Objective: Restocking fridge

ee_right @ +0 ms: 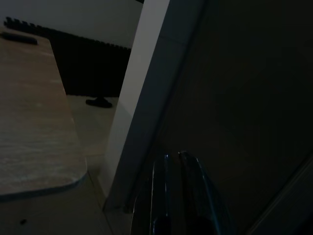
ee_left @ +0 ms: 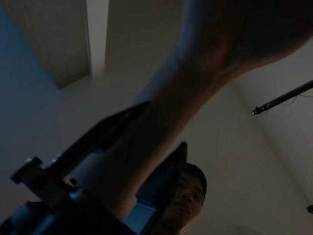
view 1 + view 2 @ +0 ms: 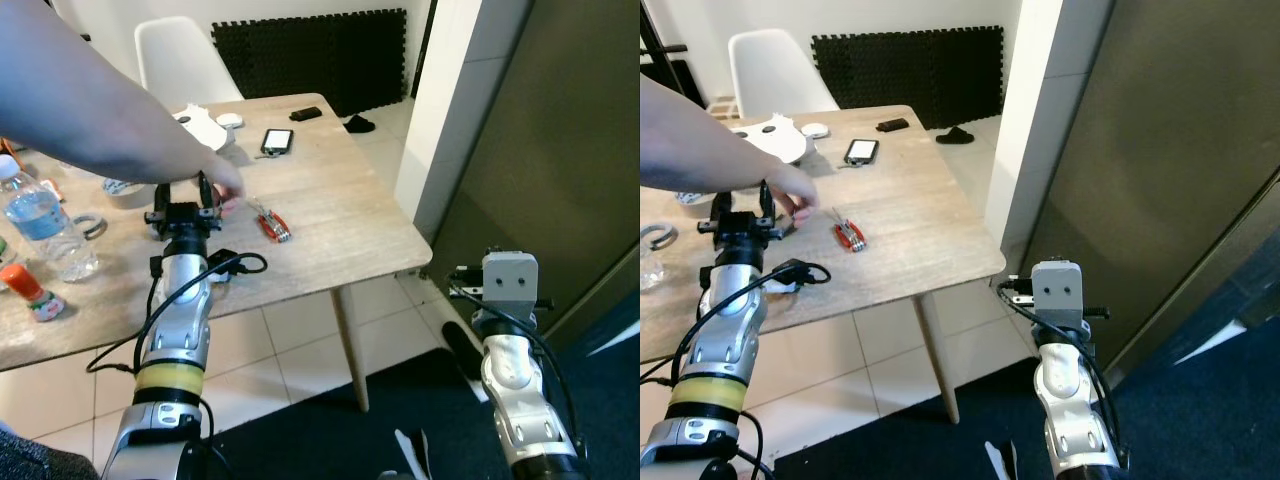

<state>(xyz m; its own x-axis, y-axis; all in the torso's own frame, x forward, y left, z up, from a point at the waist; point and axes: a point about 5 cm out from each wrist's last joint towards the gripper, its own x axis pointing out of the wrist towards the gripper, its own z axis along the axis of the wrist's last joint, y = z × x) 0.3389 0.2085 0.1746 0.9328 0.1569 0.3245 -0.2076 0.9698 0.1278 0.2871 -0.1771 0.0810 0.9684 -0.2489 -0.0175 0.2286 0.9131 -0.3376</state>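
Here the left gripper (image 3: 184, 196) is raised over the wooden table (image 3: 330, 235), its fingers apart, with a person's hand (image 3: 222, 186) beside them. The right gripper (image 1: 173, 196), fingers together, hangs beside the dark fridge (image 3: 560, 170). A water bottle (image 3: 45, 222) stands on the table's left part.

Pale wood-grain surface (image 3: 330, 215); red multitool (image 3: 271, 225); white chair (image 3: 180, 60); black foam mat (image 3: 320, 55); clear water bottle (image 3: 40, 220), blue label.

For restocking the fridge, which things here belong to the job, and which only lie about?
Belong to the job:
water bottle
small red-capped bottle
left gripper
dark fridge door

Only lying about:
red multi-tool
phone
chair
person's hand
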